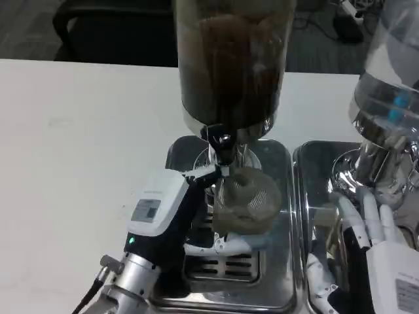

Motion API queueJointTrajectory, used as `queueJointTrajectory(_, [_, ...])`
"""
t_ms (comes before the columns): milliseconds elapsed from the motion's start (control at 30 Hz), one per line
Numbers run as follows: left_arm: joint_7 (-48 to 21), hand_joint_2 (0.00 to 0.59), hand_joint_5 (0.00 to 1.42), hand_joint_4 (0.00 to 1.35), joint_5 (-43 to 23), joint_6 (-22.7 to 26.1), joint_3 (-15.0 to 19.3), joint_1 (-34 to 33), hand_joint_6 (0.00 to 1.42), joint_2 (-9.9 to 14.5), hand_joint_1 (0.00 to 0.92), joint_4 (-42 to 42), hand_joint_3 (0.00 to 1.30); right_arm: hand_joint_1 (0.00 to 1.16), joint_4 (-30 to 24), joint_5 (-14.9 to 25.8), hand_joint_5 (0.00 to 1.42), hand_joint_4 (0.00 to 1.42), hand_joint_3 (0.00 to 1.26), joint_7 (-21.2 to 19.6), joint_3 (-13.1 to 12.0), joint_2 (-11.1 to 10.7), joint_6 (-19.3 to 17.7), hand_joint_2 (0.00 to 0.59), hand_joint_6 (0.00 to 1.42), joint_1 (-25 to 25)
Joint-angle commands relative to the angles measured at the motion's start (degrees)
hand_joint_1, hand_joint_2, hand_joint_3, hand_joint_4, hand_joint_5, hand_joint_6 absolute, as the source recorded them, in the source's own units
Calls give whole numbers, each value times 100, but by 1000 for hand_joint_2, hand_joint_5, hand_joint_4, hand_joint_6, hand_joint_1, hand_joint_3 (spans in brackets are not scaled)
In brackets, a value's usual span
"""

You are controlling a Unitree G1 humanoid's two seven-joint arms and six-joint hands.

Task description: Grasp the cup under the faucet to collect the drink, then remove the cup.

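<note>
Clear cup (247, 199) held under the black faucet (223, 145) of the dark-drink dispenser (229, 62).

The left hand (171, 219) wraps the round, see-through plastic cup, fingers closed around its wall, holding it above the slotted grate (219, 268) of the shiny steel drip tray (275, 281). Whether the cup has liquid in it cannot be told. The glass dispenser tank holds brown drink. The right hand (370, 245) rests with fingers spread, holding nothing, by the chrome base of a second, clear dispenser (386, 98) on the white worktop (78, 144).
</note>
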Motion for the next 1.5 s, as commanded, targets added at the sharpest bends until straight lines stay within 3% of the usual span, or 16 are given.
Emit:
queueJointTrajectory(33, [164,21,1105,993,10,46,-58,95,1233,81,570,59,867,239,-64,18,0,0,143,-76,-16,23,27,530,114,22])
queueJointTrajectory(100, [173,1,1004,877,-36,35,-33,131,1119,137,518,67,783,239,-55,34,0,0,143,-61,-15,16,14,530,114,5])
queueJointTrajectory(267, [-24,37,863,649,-92,9,-61,141,918,177,308,61,571,239,-14,84,0,0,143,-47,-21,11,-2,530,114,-44])
queueJointTrajectory(333, [-117,44,802,492,-101,-7,-73,131,845,186,239,68,357,239,1,107,0,0,143,-48,-27,12,-7,530,114,-52])
queueJointTrajectory(500, [-182,45,709,399,-163,-85,-49,187,746,201,141,49,238,239,40,149,0,0,143,-60,-19,14,-21,530,114,-83])
queueJointTrajectory(733, [-174,7,660,338,-324,-224,54,306,687,308,25,-68,199,239,95,199,0,0,143,-49,-2,-8,-37,530,114,-162])
queueJointTrajectory(933, [-201,2,660,338,-487,-444,208,452,675,400,1,-242,191,239,121,266,0,0,143,-16,-13,-52,-54,530,114,-218])
queueJointTrajectory(1033, [-206,0,661,371,-592,-567,321,555,675,442,0,-340,263,239,140,303,0,0,143,-3,-5,-76,-61,530,114,-247])
queueJointTrajectory(1333, [-308,15,686,412,-794,-760,639,798,716,547,0,-737,321,239,158,304,0,0,143,-38,-22,-121,-74,530,115,-287])
queueJointTrajectory(1500, [-579,15,632,391,-1139,-896,1128,1289,665,847,0,-1508,308,239,135,317,0,0,143,-1,-64,-182,-75,530,115,-311])
